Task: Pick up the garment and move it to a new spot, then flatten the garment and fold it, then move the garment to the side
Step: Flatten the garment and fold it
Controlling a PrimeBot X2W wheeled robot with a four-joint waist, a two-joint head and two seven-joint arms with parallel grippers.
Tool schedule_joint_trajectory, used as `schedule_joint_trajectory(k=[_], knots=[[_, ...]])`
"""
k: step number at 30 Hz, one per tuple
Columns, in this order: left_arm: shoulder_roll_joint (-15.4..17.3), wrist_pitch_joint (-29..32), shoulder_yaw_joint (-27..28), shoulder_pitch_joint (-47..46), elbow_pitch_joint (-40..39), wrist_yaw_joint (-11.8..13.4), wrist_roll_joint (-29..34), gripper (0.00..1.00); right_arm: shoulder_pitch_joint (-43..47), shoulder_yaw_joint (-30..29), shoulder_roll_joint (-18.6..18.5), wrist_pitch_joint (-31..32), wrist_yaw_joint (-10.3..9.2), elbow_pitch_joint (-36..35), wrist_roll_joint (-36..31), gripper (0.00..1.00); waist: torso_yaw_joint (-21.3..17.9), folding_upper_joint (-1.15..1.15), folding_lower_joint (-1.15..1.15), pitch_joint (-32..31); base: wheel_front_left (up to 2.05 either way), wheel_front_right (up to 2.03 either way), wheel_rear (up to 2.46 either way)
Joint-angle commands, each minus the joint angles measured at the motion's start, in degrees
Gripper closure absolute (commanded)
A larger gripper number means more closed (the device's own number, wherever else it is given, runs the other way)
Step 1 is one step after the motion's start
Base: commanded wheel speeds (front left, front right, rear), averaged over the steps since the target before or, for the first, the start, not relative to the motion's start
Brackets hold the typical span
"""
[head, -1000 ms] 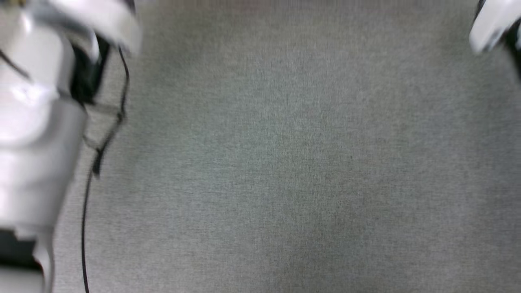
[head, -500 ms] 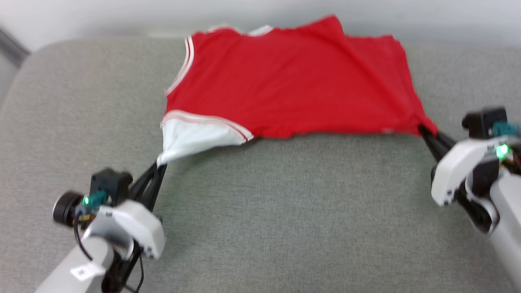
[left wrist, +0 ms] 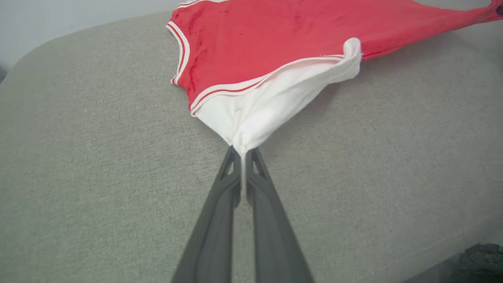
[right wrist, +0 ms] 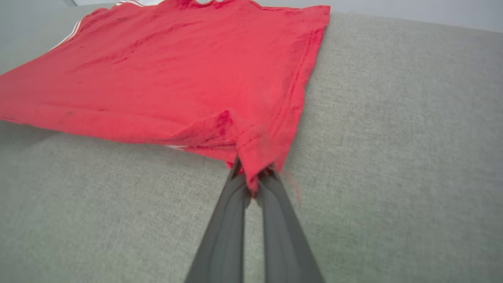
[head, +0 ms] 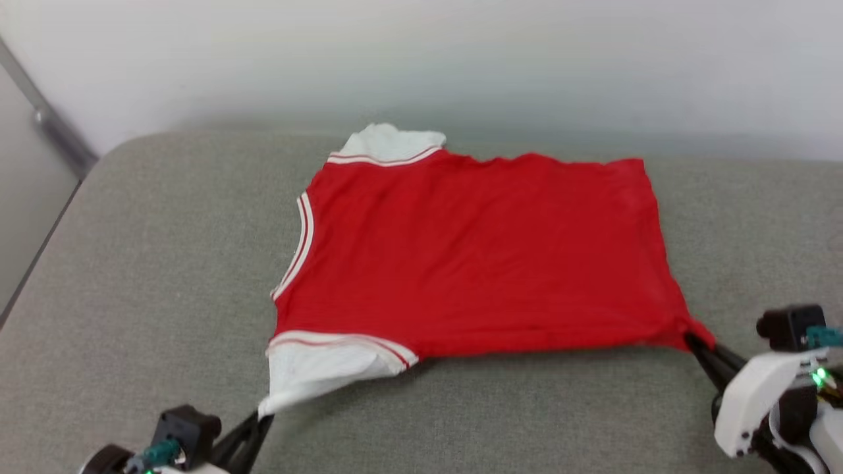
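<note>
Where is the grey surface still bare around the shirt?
Bare: the wide stretch of cushion left of the garment, the near strip between the left gripper and right gripper, and a narrower band to the garment's right. Crowded: the middle and far edge, where it lies.

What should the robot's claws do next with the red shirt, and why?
Probably lower both claws to the grey cushion. The shirt already lies spread out, but the left claw pinches the white sleeve and the right claw pinches the hem corner, holding the near edge up.
</note>
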Motion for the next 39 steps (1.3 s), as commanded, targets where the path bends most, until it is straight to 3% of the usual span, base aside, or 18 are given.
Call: schedule_joint_trajectory(k=[1,4,9,19,32,39], knots=[[0.55,0.66,-0.55,2.24,-1.69,0.49,-0.48,1.0,2.57,0.09,-1.1,0.39,-0.04,-1.34,0.05,1.0,-0.46,0.0,0.02,-1.58,0.0,0.0,0.0],[3.55,2.88,-1.62,7.67,-6.23,1.35,-1.66,1.0,9.31,-1.11,-3.5,2.79,-0.04,-5.92,1.52,1.0,-1.01,0.0,0.02,-3.37,0.0,0.0,0.0],[5.77,4.79,-2.62,11.71,-9.53,1.43,-3.08,1.0,16.31,-2.92,-5.34,6.75,-0.04,-11.12,3.1,1.0,-1.71,0.0,0.02,-4.12,0.0,0.0,0.0],[5.99,4.85,-4.48,12.38,-9.81,0.63,-1.99,1.0,23.15,-6.76,-6.42,12.41,-0.04,-19.17,4.02,1.0,-3.02,0.0,0.02,-3.27,0.0,0.0,0.0],[4.85,1.77,0.36,-0.25,-8.3,-0.24,1.61,1.0,16.11,-12.15,-3.91,16.99,-0.03,-25.5,2.13,1.0,-3.39,0.0,0.02,2.77,0.0,0.0,0.0],[3.33,2.41,1.59,-8.81,-3.6,-2.55,2.05,1.0,9.72,-13.28,-2.33,19.03,-0.03,-22.71,-0.98,1.0,-3.74,0.0,0.02,6.86,0.0,0.0,0.0]])
